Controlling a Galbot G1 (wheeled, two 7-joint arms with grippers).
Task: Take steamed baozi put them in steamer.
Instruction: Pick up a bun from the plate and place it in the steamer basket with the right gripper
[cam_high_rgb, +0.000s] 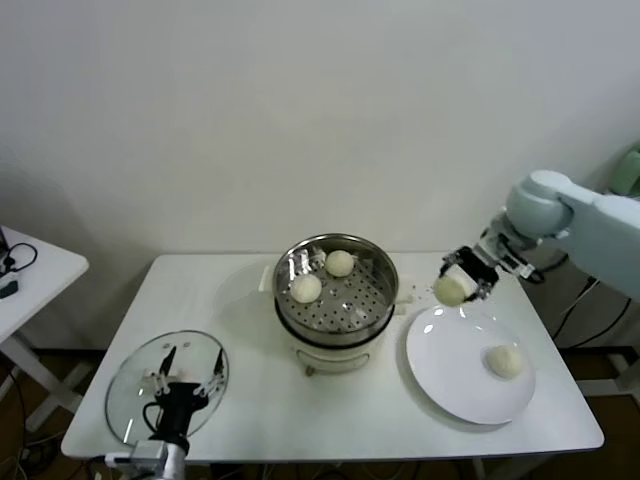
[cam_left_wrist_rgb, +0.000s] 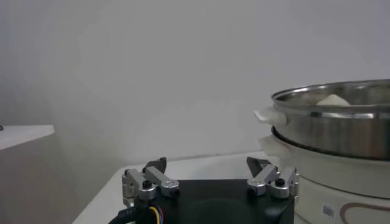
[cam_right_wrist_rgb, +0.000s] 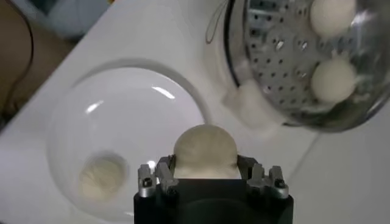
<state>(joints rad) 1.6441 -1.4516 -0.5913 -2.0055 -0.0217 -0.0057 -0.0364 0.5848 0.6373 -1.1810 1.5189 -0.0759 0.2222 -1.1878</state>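
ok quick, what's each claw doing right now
left claw: open, empty, parked over the glass lid
right claw: shut on a baozi, lifted between the plate and the steamer

Steamer is your landmark: its near half is bare perforated floor, room to drop in. Two baozi block the far-left part. Its rim stands raised beside the plate, so you pass above it.

text: none legible | steamer base: small label, too blurred to read
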